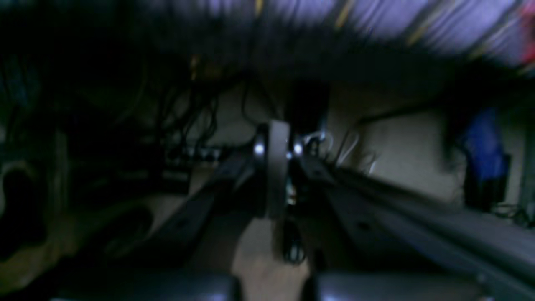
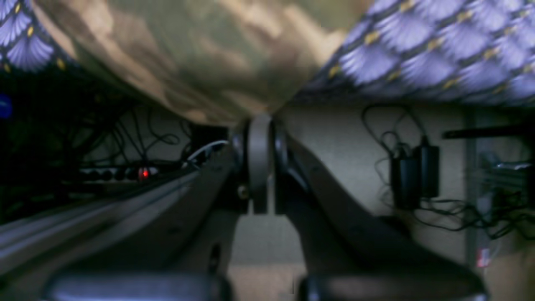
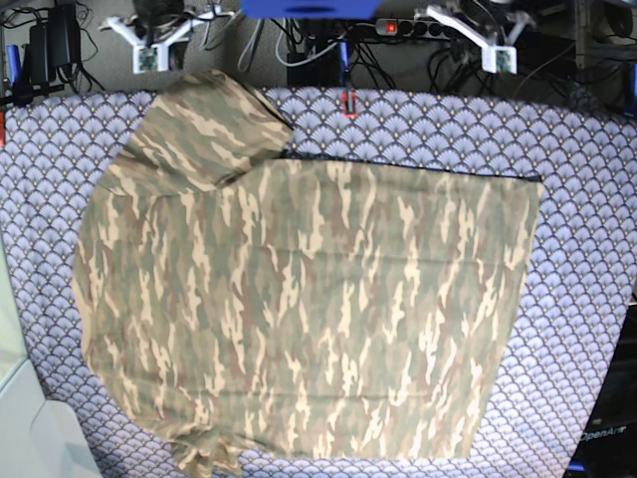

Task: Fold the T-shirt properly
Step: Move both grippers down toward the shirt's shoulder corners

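Base view: T-shirt [image 3: 309, 309] spread flat over scallop tablecloth [image 3: 587, 249], one sleeve toward the far edge. Left gripper [image 1: 278, 167] jaws closed, empty. Right gripper [image 2: 260, 163] jaws closed on hanging shirt cloth.

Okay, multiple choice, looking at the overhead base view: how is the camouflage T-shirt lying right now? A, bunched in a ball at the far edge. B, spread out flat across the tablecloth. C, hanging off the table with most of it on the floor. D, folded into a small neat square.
B: the T-shirt lies opened out over the purple scallop tablecloth, body flat, with one sleeve angled toward the far edge.
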Robot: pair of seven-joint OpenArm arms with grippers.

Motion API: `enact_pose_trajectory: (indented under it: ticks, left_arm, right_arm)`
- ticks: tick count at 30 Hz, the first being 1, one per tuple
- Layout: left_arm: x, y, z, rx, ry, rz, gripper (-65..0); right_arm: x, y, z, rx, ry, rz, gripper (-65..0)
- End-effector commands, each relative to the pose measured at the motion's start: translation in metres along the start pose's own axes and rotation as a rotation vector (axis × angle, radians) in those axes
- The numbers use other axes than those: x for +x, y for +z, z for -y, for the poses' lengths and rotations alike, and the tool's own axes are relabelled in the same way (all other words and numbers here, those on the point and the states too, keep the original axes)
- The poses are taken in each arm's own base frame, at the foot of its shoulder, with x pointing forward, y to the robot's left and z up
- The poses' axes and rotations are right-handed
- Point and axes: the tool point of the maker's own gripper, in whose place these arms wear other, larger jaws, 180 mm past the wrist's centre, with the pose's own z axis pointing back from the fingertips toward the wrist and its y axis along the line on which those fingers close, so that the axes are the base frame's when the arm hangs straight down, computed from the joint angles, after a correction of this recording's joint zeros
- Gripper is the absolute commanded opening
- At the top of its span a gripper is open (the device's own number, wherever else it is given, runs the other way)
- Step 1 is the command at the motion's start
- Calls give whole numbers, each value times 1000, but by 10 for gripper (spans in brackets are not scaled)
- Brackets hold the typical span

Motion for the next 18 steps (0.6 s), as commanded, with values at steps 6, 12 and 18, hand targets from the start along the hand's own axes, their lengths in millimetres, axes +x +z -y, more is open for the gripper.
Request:
enact_pose_trajectory:
  ticks: [6, 12, 18]
  left_arm:
    - [35, 23, -5, 16, -24, 41, -646]
    - [53, 28, -38, 106, -29, 85, -645]
    - [70, 30, -58, 157, -34, 130, -645]
  right_arm:
    - [21, 4, 3, 6, 23, 44, -649]
    - [39, -3, -1, 95, -40, 89, -601]
    - [62, -1, 0, 273, -133, 148, -462]
